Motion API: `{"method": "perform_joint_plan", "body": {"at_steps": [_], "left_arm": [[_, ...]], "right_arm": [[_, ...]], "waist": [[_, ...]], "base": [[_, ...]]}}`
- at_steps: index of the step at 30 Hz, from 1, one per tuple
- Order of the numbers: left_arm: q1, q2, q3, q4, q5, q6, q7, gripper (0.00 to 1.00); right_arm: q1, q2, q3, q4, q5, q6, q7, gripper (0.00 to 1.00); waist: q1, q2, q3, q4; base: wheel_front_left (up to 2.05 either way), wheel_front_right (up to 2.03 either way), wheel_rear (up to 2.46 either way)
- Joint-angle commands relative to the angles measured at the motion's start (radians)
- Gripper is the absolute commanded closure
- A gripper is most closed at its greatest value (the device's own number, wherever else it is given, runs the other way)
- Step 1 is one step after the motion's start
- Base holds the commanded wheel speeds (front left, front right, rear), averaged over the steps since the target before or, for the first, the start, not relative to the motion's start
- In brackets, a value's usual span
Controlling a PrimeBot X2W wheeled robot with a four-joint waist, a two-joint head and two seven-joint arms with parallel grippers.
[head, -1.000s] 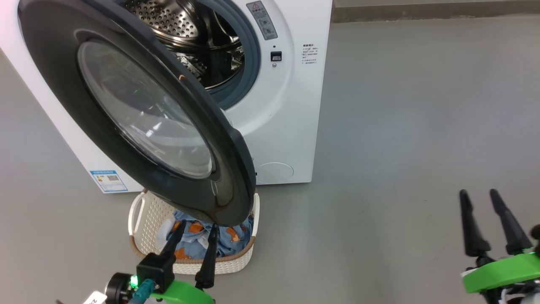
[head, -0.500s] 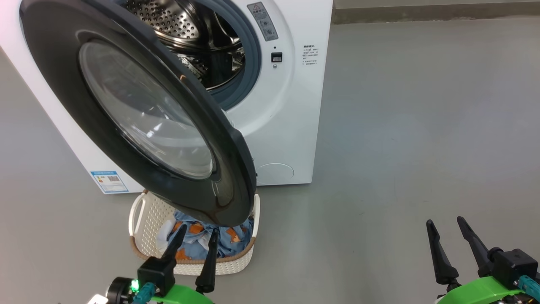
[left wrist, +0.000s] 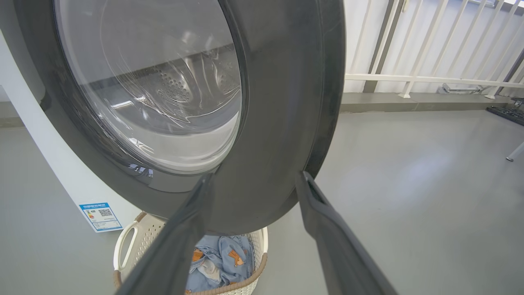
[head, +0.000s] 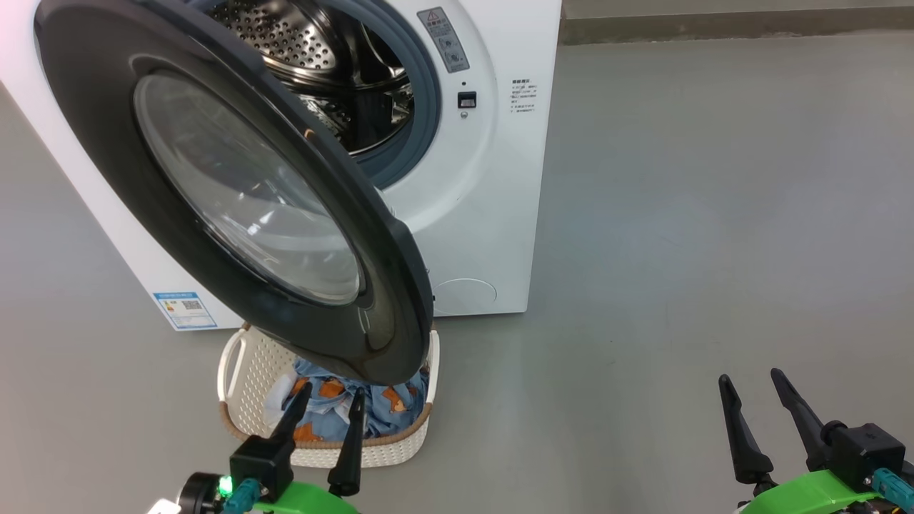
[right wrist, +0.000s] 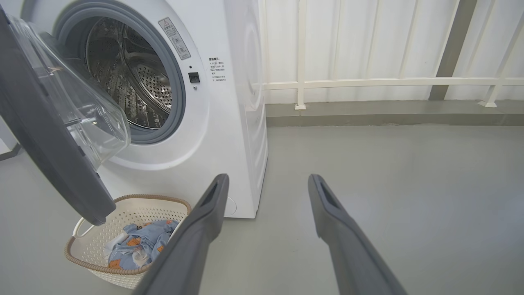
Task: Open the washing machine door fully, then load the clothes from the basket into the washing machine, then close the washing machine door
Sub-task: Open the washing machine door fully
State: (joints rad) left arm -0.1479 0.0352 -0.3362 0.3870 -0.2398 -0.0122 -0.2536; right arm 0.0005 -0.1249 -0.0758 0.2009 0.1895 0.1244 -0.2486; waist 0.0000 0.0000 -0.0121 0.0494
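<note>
The washing machine point(head: 493, 178) point(right wrist: 229, 123) stands at upper left with its steel drum point(head: 335, 64) exposed. Its glossy black door point(head: 235, 193) point(left wrist: 262, 123) point(right wrist: 45, 135) hangs part open, swung out over the basket point(head: 250, 364) point(right wrist: 127, 213) on the floor. Light blue clothes point(head: 357, 407) point(left wrist: 221, 262) point(right wrist: 135, 246) with orange animals lie in the basket. My left gripper point(head: 330, 398) point(left wrist: 254, 182) is open, low at the bottom left, fingers near the door's lower edge and over the basket. My right gripper point(head: 750, 382) point(right wrist: 268, 180) is open over bare floor at lower right.
Grey floor point(head: 678, 214) spreads to the right of the machine. A white railing point(right wrist: 368, 84) and a low kerb point(right wrist: 389, 112) run behind. A blue energy sticker point(head: 184, 309) sits low on the machine's front.
My right gripper has moved down and left in the head view. The left gripper has sunk slightly toward the bottom edge. The door and basket stay put.
</note>
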Motion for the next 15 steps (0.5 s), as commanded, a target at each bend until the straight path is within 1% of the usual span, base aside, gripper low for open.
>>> {"method": "perform_joint_plan", "body": {"at_steps": [1, 8, 10, 15], "left_arm": [[-0.024, 0.015, 0.035, -0.013, -0.006, 0.009, -0.008, 0.00], [-0.025, 0.015, 0.043, -0.004, -0.006, 0.017, -0.008, 0.00], [-0.026, 0.015, 0.045, 0.000, -0.007, 0.019, -0.008, 1.00], [-0.035, 0.015, 0.056, 0.004, -0.001, 0.024, -0.008, 1.00]], "right_arm": [[-0.008, -0.008, 0.026, -0.021, 0.003, 0.006, -0.011, 0.00], [-0.005, -0.001, 0.027, -0.024, 0.000, 0.006, -0.012, 0.00], [-0.005, 0.001, 0.027, -0.026, 0.002, 0.006, -0.012, 0.00], [-0.006, 0.001, 0.026, -0.025, 0.004, 0.006, -0.013, 0.00]], "waist": [[0.0000, 0.0000, 0.000, 0.001], [0.0000, 0.0000, -0.004, 0.002], [0.0000, 0.0000, -0.004, 0.002], [0.0000, 0.0000, -0.002, 0.003]], "base": [[0.00, 0.00, 0.00], [0.00, 0.00, 0.00], [0.00, 0.00, 0.00], [0.00, 0.00, 0.00]]}}
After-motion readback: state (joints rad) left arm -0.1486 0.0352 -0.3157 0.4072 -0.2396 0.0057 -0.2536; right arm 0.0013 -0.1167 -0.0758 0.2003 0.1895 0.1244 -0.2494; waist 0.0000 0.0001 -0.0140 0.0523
